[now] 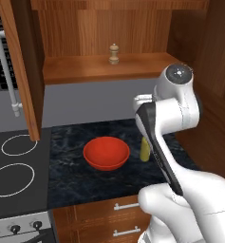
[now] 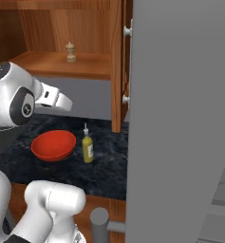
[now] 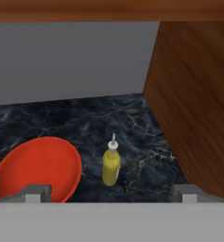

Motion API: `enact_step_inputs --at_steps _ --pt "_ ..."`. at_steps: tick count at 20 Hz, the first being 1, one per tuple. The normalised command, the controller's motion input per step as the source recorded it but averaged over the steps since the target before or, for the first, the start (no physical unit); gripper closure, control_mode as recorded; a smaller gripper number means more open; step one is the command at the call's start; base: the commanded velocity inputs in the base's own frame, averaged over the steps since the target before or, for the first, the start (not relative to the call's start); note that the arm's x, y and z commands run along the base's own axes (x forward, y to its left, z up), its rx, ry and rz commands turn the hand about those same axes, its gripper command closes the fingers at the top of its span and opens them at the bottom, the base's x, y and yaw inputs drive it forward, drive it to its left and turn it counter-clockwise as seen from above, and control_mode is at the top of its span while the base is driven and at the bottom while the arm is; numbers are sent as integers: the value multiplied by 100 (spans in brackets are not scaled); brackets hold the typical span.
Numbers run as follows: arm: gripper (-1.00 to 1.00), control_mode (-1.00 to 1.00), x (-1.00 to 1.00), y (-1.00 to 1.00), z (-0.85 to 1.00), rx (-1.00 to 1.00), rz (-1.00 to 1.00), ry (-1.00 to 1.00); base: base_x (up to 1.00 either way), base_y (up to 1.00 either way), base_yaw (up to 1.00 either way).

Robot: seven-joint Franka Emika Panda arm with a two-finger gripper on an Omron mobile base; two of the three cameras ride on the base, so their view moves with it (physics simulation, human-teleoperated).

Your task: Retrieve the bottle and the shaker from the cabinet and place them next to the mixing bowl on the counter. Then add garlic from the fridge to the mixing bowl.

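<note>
the red mixing bowl [image 1: 106,153] sits on the dark marbled counter [image 1: 76,178], and its inside shows nothing but red in the left base view. the yellow bottle [image 2: 87,147] with a white nozzle stands upright on the counter just beside the bowl, at the bowl's 3 o'clock in the right base view and in the hand view, close to the rim; whether they touch cannot be told. in the left base view the arm covers the top of the bottle, leaving most of its yellow body in view at the bowl's 3 o'clock. the small wooden shaker [image 1: 114,54] stands upright on the shelf of the open cabinet [image 1: 85,71], at the bowl's 12 o'clock, well above the counter and well apart from bowl and bottle. the gripper [image 3: 111,193] hangs above the counter with its 2 finger tips spread wide and nothing between them; bowl and bottle lie beyond it at 12 o'clock in the hand view. 2 white burner rings of the stove [image 1: 14,166] lie at the bowl's 9 o'clock.
</note>
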Motion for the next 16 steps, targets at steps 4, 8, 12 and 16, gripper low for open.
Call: enact_step_inputs --at_steps 4,8,12,16 --pt "-100 -100 -1 21 59 0 2 -17 0 0 0" --pt "-100 -100 0 21 59 0 2 -11 0 0 0" --pt "-100 -100 0 14 72 0 9 -16 0 0 0" --pt "-100 -100 2 18 55 0 8 -8 0 0 0"
